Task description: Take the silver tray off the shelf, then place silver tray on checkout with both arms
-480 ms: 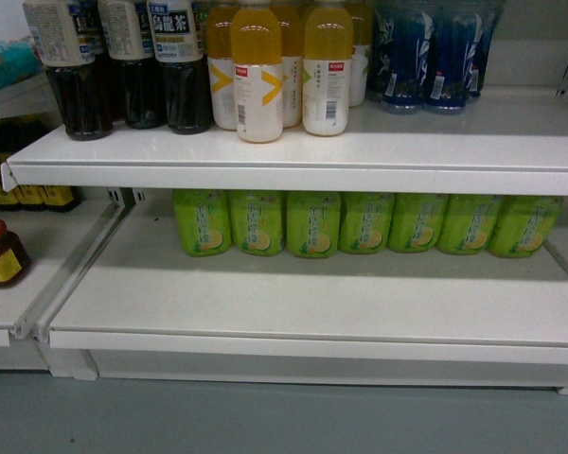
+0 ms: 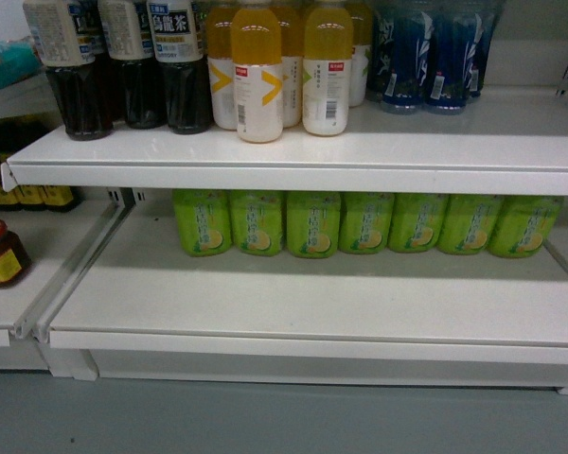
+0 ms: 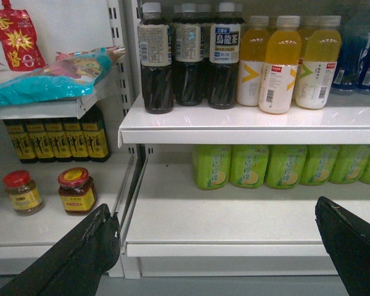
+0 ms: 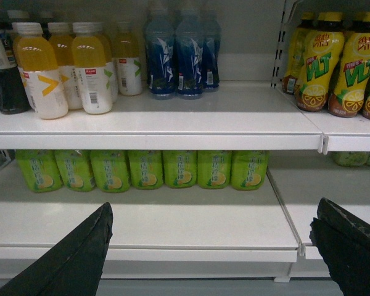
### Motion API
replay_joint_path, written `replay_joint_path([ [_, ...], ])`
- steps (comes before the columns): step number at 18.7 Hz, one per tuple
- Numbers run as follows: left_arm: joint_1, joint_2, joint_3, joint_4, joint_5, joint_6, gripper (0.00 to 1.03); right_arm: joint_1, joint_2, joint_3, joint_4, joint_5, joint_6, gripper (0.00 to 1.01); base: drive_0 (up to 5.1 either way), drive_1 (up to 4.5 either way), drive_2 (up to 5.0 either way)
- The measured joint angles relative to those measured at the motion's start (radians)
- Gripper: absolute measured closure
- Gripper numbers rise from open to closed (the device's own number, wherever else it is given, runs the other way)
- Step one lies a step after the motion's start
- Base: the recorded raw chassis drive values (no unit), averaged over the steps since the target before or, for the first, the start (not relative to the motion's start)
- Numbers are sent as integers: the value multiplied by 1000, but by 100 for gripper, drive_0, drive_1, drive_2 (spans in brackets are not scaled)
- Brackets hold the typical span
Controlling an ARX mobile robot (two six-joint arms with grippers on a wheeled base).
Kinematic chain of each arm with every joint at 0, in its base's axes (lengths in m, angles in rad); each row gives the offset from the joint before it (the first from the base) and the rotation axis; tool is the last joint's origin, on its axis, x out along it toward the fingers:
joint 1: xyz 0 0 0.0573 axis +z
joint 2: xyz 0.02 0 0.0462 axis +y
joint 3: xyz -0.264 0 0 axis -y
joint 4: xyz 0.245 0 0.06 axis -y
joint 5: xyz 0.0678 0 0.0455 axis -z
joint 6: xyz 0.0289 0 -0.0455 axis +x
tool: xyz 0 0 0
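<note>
Both pairs of fingers [image 3: 105, 240] [image 4: 92, 246] are hanging spread wide and gripping nothing, facing the shelf [image 2: 312, 298]. No tray is showing in any view, nor any table; lifting and placing are both looking undone.
</note>
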Motion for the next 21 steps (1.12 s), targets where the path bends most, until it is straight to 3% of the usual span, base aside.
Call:
replay_joint_path([
  [21, 0, 0, 0, 0, 0, 6, 5, 0, 0, 0, 1, -3, -1, 3, 0, 0, 0],
])
